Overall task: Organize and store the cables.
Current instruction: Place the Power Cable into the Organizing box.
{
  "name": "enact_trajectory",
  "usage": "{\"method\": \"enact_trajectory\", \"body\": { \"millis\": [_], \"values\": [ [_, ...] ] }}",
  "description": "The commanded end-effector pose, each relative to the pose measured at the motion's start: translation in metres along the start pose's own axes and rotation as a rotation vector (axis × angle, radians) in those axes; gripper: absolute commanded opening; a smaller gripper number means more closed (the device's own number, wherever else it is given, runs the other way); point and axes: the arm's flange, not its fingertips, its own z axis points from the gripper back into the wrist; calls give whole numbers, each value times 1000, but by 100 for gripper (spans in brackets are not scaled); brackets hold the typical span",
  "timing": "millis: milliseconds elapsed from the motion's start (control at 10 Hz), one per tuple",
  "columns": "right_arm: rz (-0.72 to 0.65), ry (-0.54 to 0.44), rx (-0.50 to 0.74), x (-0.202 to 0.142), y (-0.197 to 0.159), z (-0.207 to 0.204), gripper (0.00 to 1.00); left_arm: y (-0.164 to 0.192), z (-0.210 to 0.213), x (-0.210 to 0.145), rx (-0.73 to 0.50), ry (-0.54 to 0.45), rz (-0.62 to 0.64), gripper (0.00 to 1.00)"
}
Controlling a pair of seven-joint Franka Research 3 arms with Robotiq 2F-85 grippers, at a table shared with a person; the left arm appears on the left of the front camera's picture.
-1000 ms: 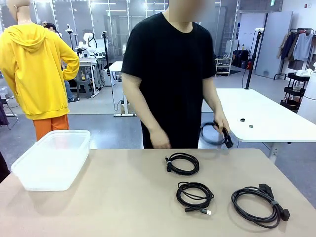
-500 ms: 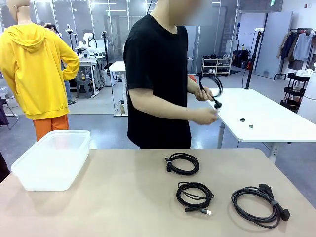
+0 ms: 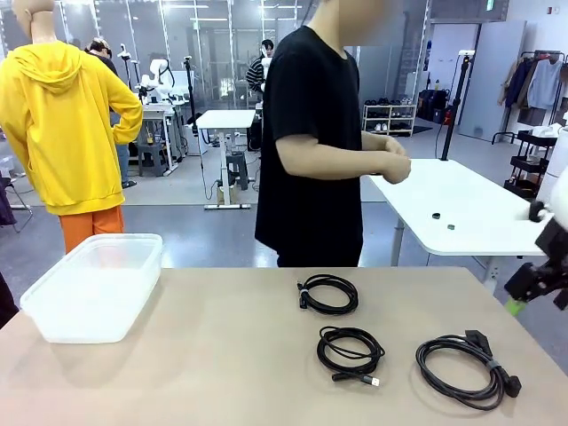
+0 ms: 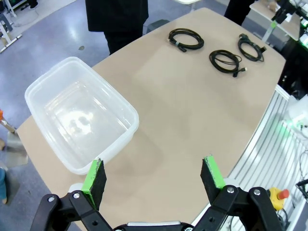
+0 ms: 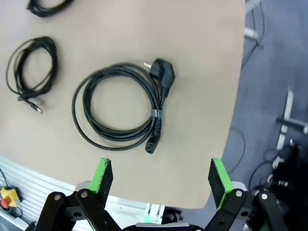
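Three coiled cables [image 5: 155,115] show, one cropped in right wrist view; left claw [image 4: 153,169] and right claw [image 5: 160,168] gape empty.

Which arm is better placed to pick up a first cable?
Right. The right arm's fingers, open, point at the thick coil at the table's right end. The left arm's fingers hang by the bin, far from the cables.
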Motion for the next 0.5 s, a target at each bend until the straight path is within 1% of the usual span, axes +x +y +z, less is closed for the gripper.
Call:
{"method": "enact_trajectory", "body": {
  "millis": [0,200,400],
  "values": [
    [-72,84,-44,3,8,-23,100,1,0,-1,-16,-9,-14,100],
    [-117,94,-94,0,18,-69,100,1,0,-1,-16,-9,-14,100],
    [-139,65,-79,1,18,-107,100,1,0,-1,-16,-9,-14,100]
  ]
}}
